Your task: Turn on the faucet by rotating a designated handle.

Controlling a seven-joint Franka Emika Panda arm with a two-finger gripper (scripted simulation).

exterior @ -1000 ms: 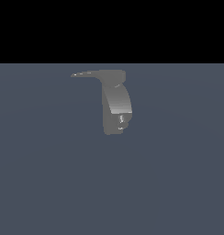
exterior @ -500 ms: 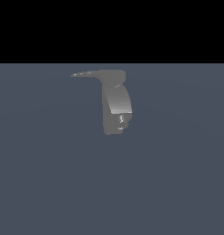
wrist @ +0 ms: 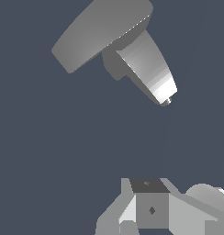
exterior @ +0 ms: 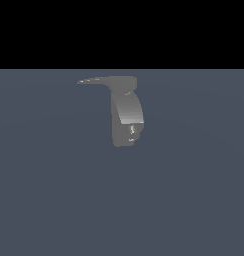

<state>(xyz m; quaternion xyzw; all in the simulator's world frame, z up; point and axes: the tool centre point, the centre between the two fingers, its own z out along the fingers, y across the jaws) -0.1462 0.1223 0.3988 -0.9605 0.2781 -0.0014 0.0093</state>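
Exterior view shows the matte grey arched faucet (exterior: 126, 112) standing mid-floor with its thin tapering grey lever handle (exterior: 94, 80) untouched; gripper (wrist: 150, 215) opening cannot be determined, so the lever tip should be approached squarely.

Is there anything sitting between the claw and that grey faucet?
No. In the wrist view, only bare dark floor separates the claw from the faucet; the exterior view shows no claw at all.
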